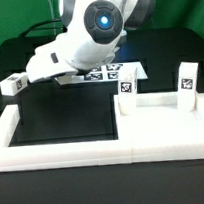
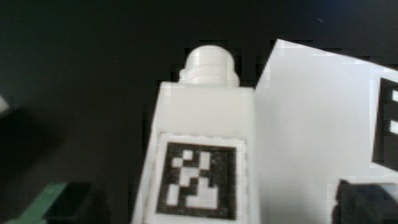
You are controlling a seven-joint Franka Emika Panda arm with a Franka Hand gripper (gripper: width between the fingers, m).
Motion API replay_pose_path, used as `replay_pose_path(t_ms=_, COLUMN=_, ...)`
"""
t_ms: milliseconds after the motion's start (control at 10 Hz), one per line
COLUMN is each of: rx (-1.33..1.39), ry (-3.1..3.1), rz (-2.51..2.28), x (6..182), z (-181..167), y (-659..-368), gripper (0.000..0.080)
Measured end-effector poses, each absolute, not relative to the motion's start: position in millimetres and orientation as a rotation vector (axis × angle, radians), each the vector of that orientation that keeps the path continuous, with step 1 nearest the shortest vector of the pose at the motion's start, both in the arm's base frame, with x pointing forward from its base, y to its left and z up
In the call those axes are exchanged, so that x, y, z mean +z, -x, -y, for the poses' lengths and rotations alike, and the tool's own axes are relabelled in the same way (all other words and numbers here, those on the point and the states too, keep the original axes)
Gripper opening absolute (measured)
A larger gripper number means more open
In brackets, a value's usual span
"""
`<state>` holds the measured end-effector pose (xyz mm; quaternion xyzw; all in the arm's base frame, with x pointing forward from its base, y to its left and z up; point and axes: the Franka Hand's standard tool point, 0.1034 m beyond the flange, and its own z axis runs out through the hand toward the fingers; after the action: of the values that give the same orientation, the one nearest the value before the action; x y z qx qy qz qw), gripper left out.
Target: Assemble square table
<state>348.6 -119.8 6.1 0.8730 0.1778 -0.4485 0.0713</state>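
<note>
Below gripper [image 2: 214,202]: target leg [image 2: 203,115], flat on black surface [image 2: 89,60], tag up, screw tip pointing away from fingers [image 2: 63,205], long edge just beside marker board [image 2: 329,110].
Gripper state: jaws wide apart, straddling target leg, clamped on nothing. Touching surface or hovering, cannot tell.
Tabletop [image 1: 156,107]: at exterior view's right, against border wall [image 1: 54,152]. Carries upright legs [image 1: 128,84], one at each far corner. Screwed home or only standing, cannot tell.
Spare leg [image 1: 10,84]: lying at exterior view's far left, well apart from the rest.
Step, judged: lining up to grasp target leg, about half the legs still loose.
Risk, off-centre close: shoves or spins target leg onto marker board, given almost no gap between them.
Risk, finger placement: lands on board edge instead of surface, blocks the squeeze or pinches the board too.
Risk, grip near tip end: leaves leg tilted in jaws, so screw misses the tabletop hole.
Risk, low carry toward tabletop: clips upright legs and knocks them loose.
</note>
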Motion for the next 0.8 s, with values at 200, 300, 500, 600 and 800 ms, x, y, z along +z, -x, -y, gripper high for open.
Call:
replay_pose_path(t_ms=200, rx=-1.349, ry=-2.624, rz=-0.535, x=6.1, z=119.8, y=-348.5, gripper=0.0389)
replay_pose_path(t_ms=300, rx=-1.349, ry=-2.624, rz=-0.535, x=6.1, z=119.8, y=-348.5, gripper=0.0389)
replay_pose_path(t_ms=500, rx=-1.349, ry=-2.624, rz=-0.535, x=6.1, z=119.8, y=-348.5, gripper=0.0287)
replay_pose_path(t_ms=600, rx=-1.349, ry=-2.624, rz=-0.535, x=6.1, z=119.8, y=-348.5, gripper=0.0287)
replay_pose_path(t_ms=800, rx=-1.349, ry=-2.624, rz=-0.535, x=6.0, z=119.8, y=-348.5, gripper=0.0287)
